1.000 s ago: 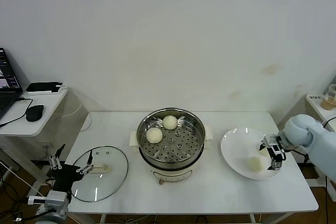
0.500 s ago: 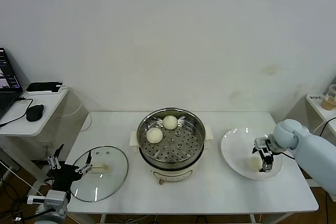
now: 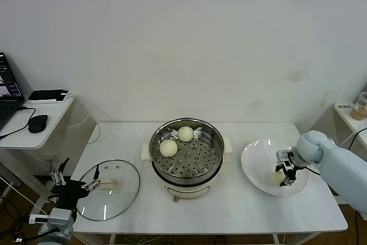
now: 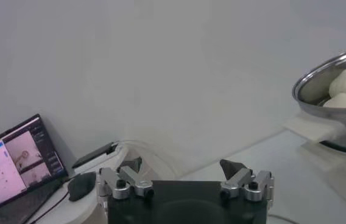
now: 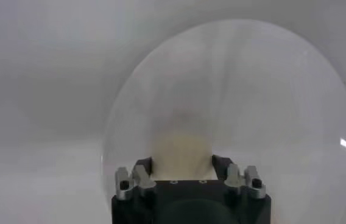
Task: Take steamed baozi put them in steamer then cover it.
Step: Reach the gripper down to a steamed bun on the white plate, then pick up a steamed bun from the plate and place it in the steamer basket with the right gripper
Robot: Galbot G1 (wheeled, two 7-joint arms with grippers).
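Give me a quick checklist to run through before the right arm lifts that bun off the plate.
1. Right gripper over the plate: ok.
2. Jaws on either side of the bun: ok, one each side in the right wrist view.
3. Jaws closed on the bun: not ok; they look open, with no firm squeeze showing.
4. Room in the steamer: ok; two buns sit at its rear left, the rest of the tray is bare.
5. Cover off the pot: ok, lying on the table to its left.
6. Left gripper out of the way: ok, parked open near the table's left edge.
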